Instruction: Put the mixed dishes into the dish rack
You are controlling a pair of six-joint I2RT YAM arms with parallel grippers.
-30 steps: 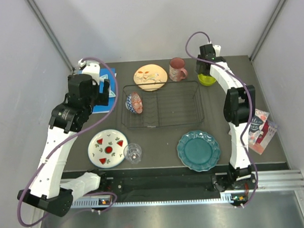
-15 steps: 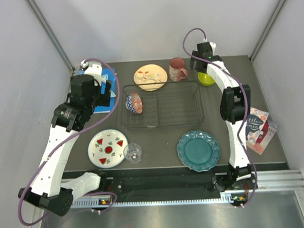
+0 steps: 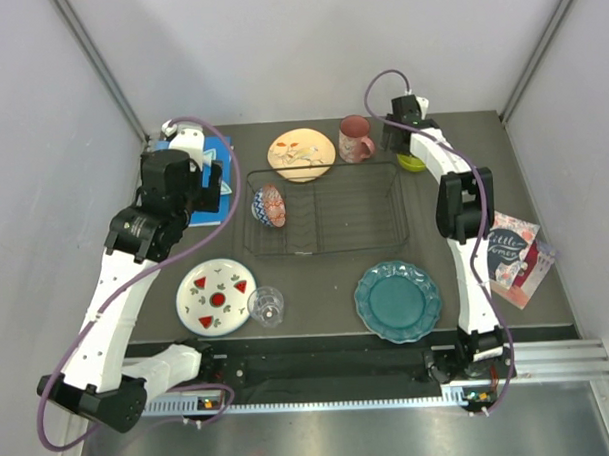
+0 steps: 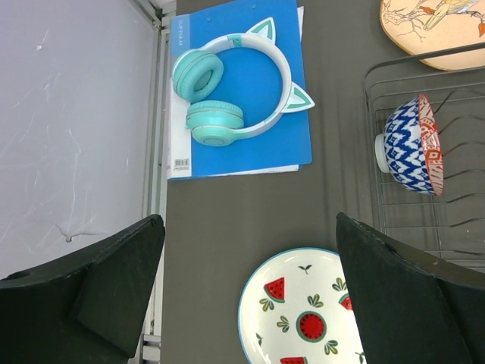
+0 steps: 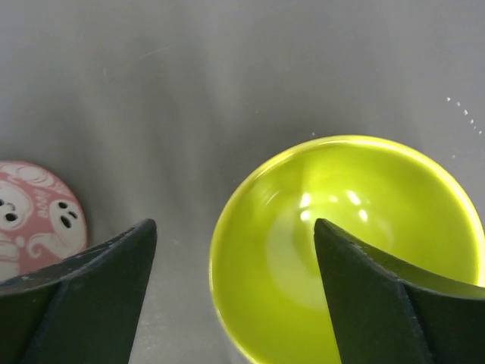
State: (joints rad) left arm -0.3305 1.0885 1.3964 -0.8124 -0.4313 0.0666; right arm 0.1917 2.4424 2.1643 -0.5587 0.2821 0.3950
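Note:
The black wire dish rack (image 3: pixel 378 175) holds the red-patterned bowl (image 3: pixel 269 205) on its side at its left end; the bowl also shows in the left wrist view (image 4: pixel 413 144). My right gripper (image 5: pixel 235 296) is open, its jaws straddling the left rim of the lime-green bowl (image 5: pixel 348 250), which sits behind the rack (image 3: pixel 413 163). The pink mug (image 3: pixel 355 139) and cream floral plate (image 3: pixel 302 154) lie behind the rack. The white plate with red shapes (image 3: pixel 217 296), the clear glass (image 3: pixel 267 306) and the teal plate (image 3: pixel 398 301) lie in front. My left gripper (image 4: pixel 250 296) is open and empty high above the table behind the white plate.
Teal cat-ear headphones (image 4: pixel 227 91) rest on a blue folder (image 4: pixel 250 144) at the back left. A printed card (image 3: pixel 513 262) lies at the right edge. White walls close in both sides and the back.
My right gripper has moved left and down onto the lime-green bowl, now covering most of it from above. The left arm has barely moved.

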